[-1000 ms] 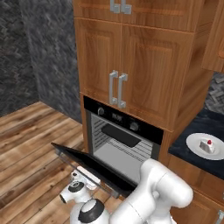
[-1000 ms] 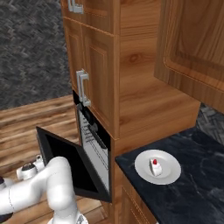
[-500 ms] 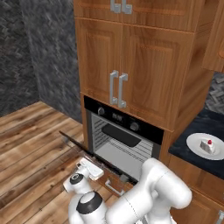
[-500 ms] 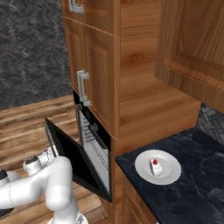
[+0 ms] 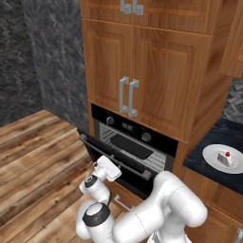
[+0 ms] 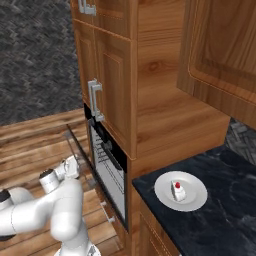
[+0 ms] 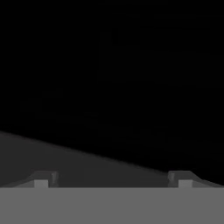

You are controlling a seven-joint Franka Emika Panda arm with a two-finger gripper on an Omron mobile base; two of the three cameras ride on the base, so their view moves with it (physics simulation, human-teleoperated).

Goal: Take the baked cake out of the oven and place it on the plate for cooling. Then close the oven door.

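Left base view: black built-in oven [image 5: 135,142] with round knobs and a small display, set under tall wooden cabinet doors [image 5: 142,78] with vertical silver handles. The large black glass-fronted oven door [image 5: 116,159] is tilted up, only partly shut, a wide gap left at its top edge; a dark tray and wire rack show through the opening. The white arm's hand with its two fingers [image 5: 108,168] sits against the outer face of the door, low and left of centre; fingers hidden against the panel, spread cannot be told here. To the right, on the dark stone surface [image 5: 199,161], the round plain white plate [image 5: 213,153] carries the small white wedge of baked cake [image 5: 224,159] with a red dot on top, about at its middle. Right base view: oven door [image 6: 80,150] seen edge-on, leaning steeply toward the oven front [image 6: 107,170], apart from it at the top. Hand [image 6: 70,167] pressed at the door's outer side. Plate [image 6: 192,197] on the dark surface [image 6: 220,220] right of the oven, well apart from the door; cake [image 6: 177,191] upright on it. Hand view: almost all dark, a black face close ahead; two finger tips [image 7: 43,178] low at the far left and far right, set wide, nothing between them.
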